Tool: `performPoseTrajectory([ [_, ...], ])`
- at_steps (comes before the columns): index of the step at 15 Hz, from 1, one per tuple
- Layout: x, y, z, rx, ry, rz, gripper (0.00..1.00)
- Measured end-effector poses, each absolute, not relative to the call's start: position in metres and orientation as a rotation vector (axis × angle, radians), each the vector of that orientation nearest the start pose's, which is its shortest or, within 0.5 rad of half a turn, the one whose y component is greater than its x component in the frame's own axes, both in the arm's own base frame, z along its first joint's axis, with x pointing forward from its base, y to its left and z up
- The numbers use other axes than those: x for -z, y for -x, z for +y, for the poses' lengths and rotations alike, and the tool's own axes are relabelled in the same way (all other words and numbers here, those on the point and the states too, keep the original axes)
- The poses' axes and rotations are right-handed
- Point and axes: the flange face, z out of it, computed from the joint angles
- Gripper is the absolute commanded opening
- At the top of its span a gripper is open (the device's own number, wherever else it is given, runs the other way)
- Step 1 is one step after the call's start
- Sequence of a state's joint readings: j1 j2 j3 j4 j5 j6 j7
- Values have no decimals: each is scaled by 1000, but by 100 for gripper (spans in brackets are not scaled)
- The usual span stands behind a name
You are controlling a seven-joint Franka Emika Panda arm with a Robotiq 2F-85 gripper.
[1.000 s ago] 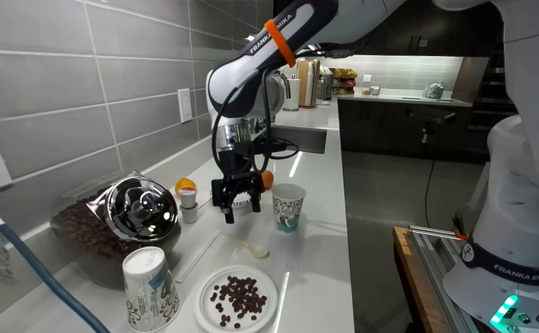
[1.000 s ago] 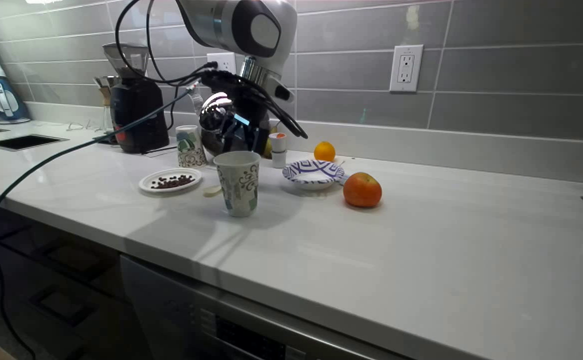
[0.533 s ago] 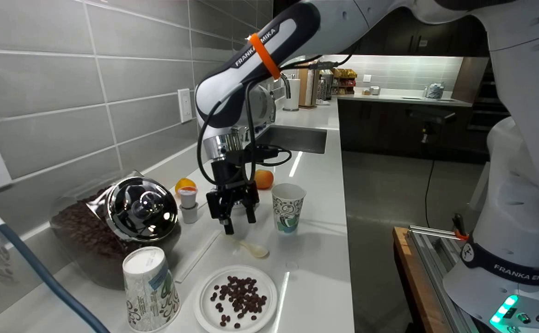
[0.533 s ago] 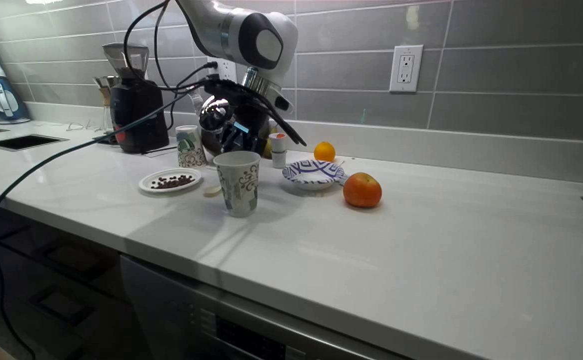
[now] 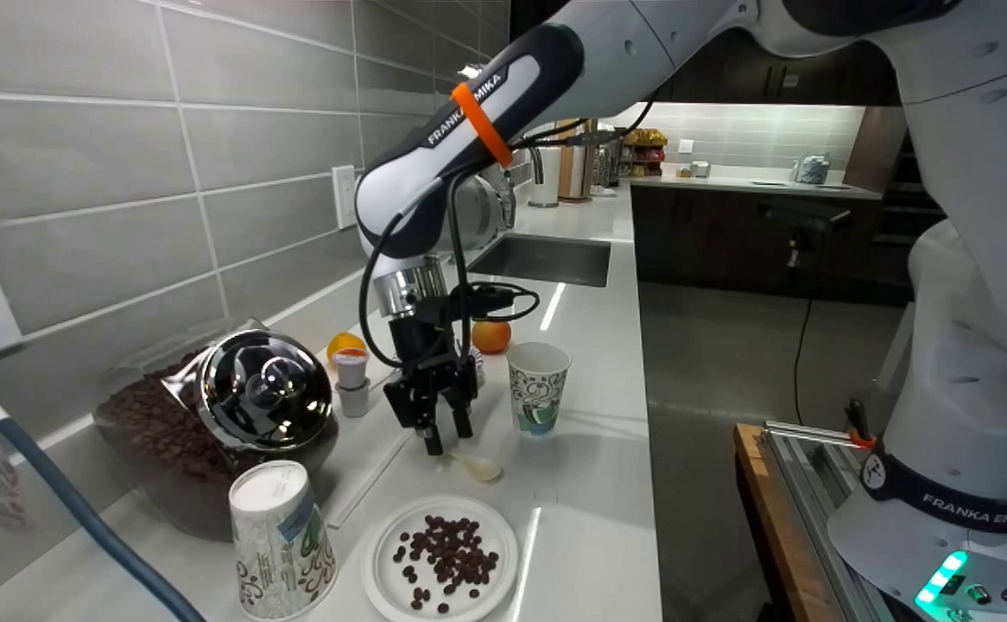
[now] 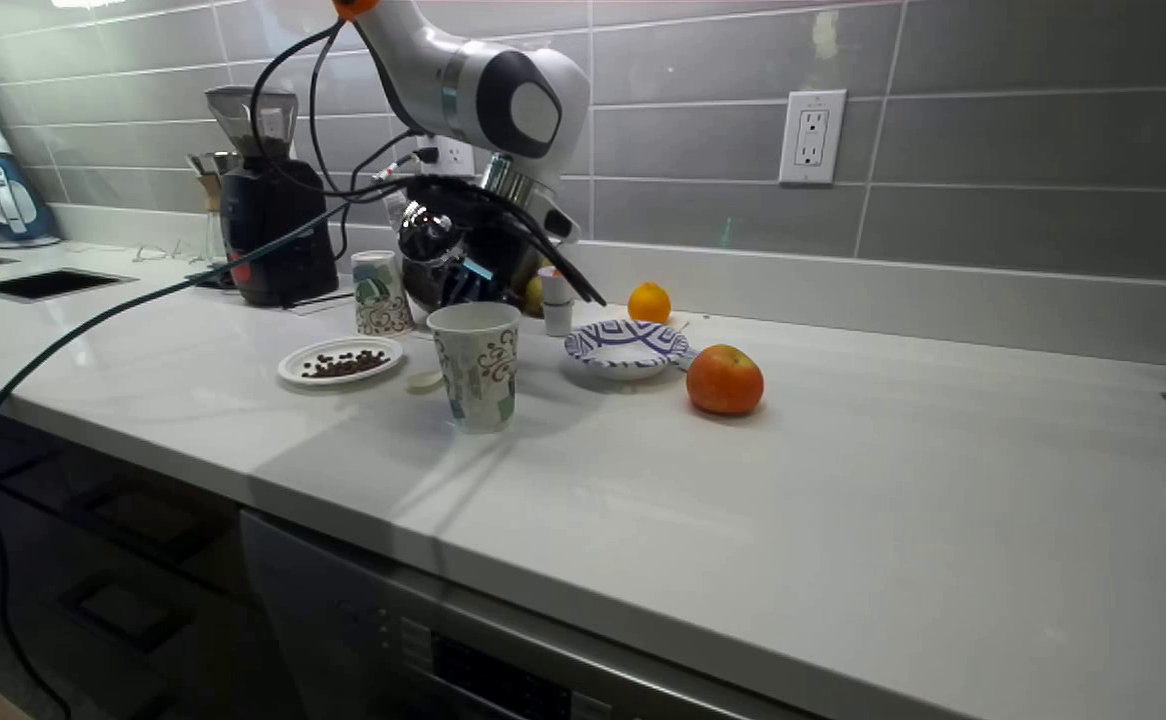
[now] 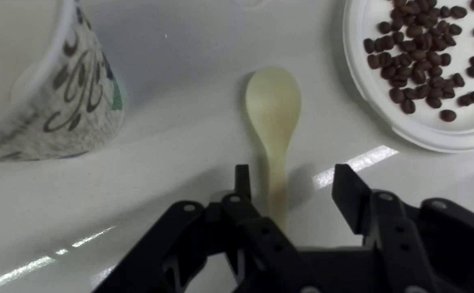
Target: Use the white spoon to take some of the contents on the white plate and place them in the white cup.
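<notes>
The white spoon (image 7: pixel 275 101) lies on the counter, its bowl pointing away from my gripper (image 7: pixel 289 175). The jaws stand partly open on either side of the spoon's handle, with a visible gap at each pad; the handle's end is hidden. In an exterior view the gripper (image 5: pixel 449 443) is low over the handle of the spoon (image 5: pixel 478 466). The white plate (image 5: pixel 380 587) carries the contents, dark brown beans (image 5: pixel 460 553), beside the spoon. The white cup (image 5: pixel 538 389) stands upright on the other side; in an exterior view the cup (image 6: pixel 476 370) hides the fingertips and most of the spoon.
An upside-down cup (image 5: pixel 283 540) and a tipped jar of beans (image 5: pixel 175 432) stand by the wall. Stacked pods (image 6: pixel 557 300), an orange (image 6: pixel 649 303), a blue-patterned bowl (image 6: pixel 626 350) and a red-orange fruit (image 6: pixel 725 380) are nearby. A thin white strip (image 5: pixel 370 479) lies beside the spoon.
My gripper has come down and closer to the spoon's handle. Its fingers have moved partly together. The spoon, plate and cup have not moved.
</notes>
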State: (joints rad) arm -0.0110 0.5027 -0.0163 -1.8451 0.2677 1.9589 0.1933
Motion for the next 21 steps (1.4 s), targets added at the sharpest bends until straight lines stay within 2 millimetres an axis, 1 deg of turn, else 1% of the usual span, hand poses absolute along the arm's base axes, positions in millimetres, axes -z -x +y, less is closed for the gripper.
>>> performPoseTrajectory([
  [1,-227,-599,3,-600,2851,534,52],
  [2,-224,-598,5,-606,2851,533,49],
  [3,-222,-598,6,-611,2852,534,43],
  [5,-220,-597,8,-619,2853,537,27],
  [7,-219,-597,8,-621,2855,541,17],
  [8,-219,-597,8,-621,2856,543,19],
  [11,-219,-597,5,-623,2865,554,15],
  [13,-217,-597,2,-629,2873,562,19],
  [14,-217,-596,1,-633,2877,565,13],
  [15,-217,-596,1,-635,2881,565,10],
  [16,-216,-596,0,-637,2884,564,4],
  [17,-216,-596,0,-637,2884,564,7],
  [19,-219,-596,2,-631,2886,559,7],
  [21,-230,-594,9,-614,2890,549,7],
])
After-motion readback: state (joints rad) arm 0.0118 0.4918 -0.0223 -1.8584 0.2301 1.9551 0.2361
